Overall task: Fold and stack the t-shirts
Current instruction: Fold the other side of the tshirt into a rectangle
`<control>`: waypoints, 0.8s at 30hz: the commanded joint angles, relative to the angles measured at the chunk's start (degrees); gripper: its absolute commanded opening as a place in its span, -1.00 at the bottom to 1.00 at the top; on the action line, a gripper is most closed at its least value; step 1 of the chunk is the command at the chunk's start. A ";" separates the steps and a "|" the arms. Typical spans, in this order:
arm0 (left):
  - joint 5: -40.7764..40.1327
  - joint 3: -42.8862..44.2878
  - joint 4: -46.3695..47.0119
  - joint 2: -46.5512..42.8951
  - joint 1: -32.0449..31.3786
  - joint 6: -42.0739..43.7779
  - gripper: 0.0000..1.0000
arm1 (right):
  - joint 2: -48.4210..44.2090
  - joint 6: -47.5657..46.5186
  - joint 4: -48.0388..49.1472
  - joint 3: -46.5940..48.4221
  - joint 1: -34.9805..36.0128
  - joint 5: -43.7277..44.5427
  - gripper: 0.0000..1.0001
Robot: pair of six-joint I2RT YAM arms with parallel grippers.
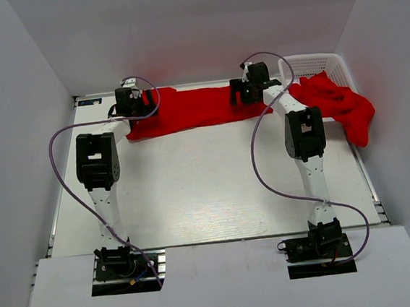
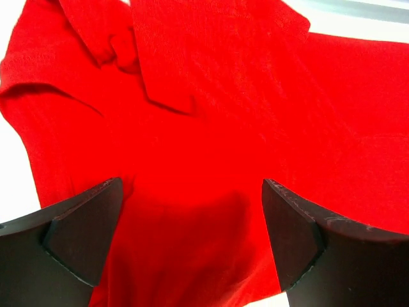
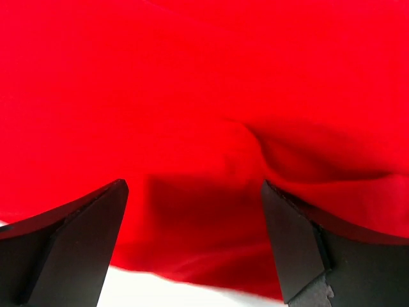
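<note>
A red t-shirt lies stretched in a long band across the far part of the table. My left gripper hovers over its left end with the jaws wide open. In the left wrist view the cloth fills the frame between my open fingers, with a sleeve fold at the top left. My right gripper stands open over the shirt's right end. The right wrist view shows the cloth and its near hem between the spread fingers. More red t-shirts spill out of the basket at the right.
A white lattice basket sits at the far right corner, with red cloth hanging over its front and right side. White walls close in the table on the left, back and right. Purple cables loop from both arms.
</note>
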 commanded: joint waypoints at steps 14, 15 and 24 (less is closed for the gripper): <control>-2.94 -0.87 -5.84 0.77 0.41 -2.25 1.00 | 4.42 -4.14 18.69 3.27 -4.16 8.06 0.81; -2.94 -0.87 -5.84 0.77 0.41 -1.73 1.00 | 4.15 -4.86 21.22 3.01 -3.98 5.80 0.81; -2.94 5.27 -7.16 1.30 0.41 -0.15 1.00 | -1.92 -7.24 20.37 -0.85 -3.63 4.46 0.81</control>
